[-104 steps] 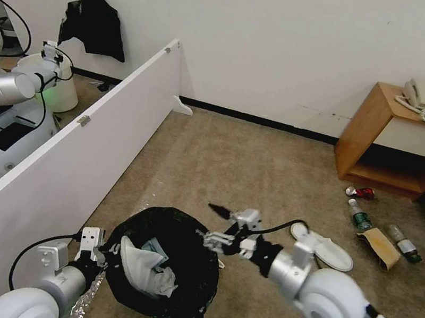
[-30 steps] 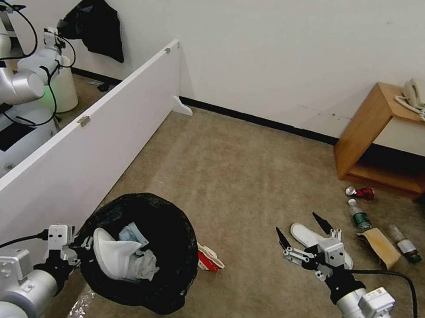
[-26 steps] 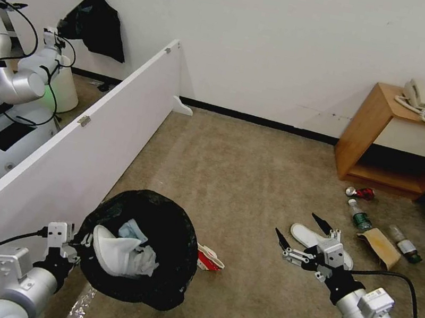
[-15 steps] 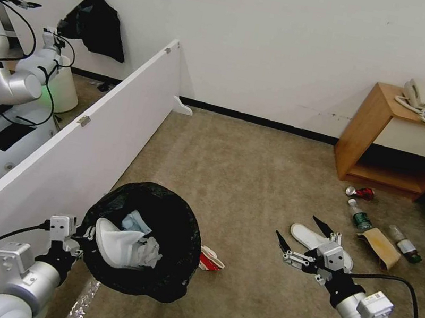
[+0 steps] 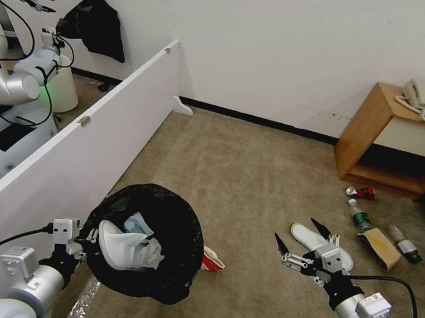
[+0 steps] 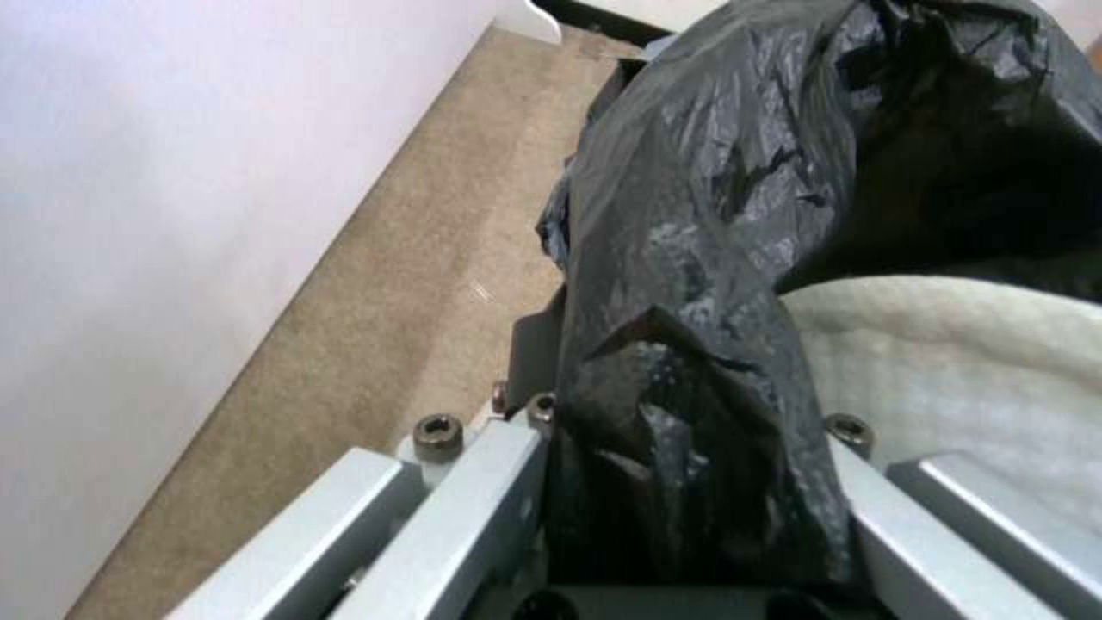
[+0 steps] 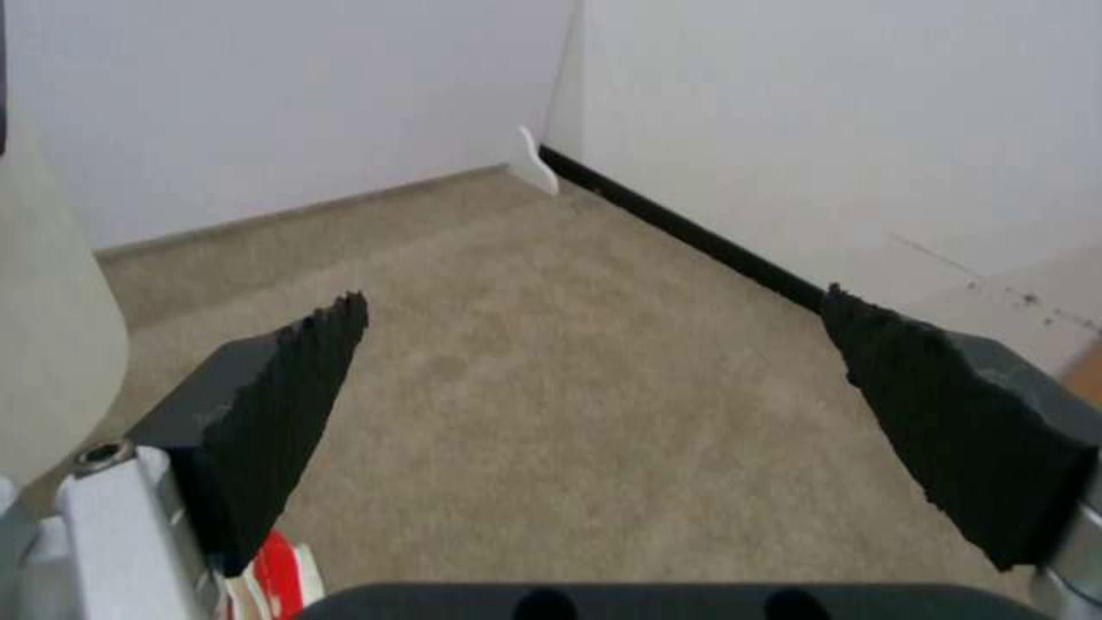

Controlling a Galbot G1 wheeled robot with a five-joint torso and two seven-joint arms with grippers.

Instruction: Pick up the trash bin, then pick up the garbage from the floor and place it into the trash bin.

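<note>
The trash bin (image 5: 151,273), lined with a crinkly black bag, hangs tilted above the carpet. My left gripper (image 5: 86,242) is shut on its rim; the left wrist view shows the bag (image 6: 689,258) pinched between the fingers (image 6: 460,508). A white slipper (image 5: 120,249) and tissue lie inside it. A red-white carton (image 5: 212,260) lies on the floor just right of the bin. My right gripper (image 5: 296,230) is open and holds nothing, hovering just in front of a white slipper (image 5: 307,237) on the carpet. Beyond lie a red can (image 5: 362,193), a bottle (image 5: 360,216), a brown paper bag (image 5: 378,247) and another bottle (image 5: 404,245).
A long white partition board (image 5: 94,124) runs along my left. Behind it stands another robot (image 5: 9,84). A wooden side table (image 5: 383,132) with a telephone (image 5: 424,98) stands against the wall at the right. Open carpet lies ahead.
My right gripper has swung from over the bin out to the right, near the slipper on the floor. The bin has shifted slightly in my left gripper.
</note>
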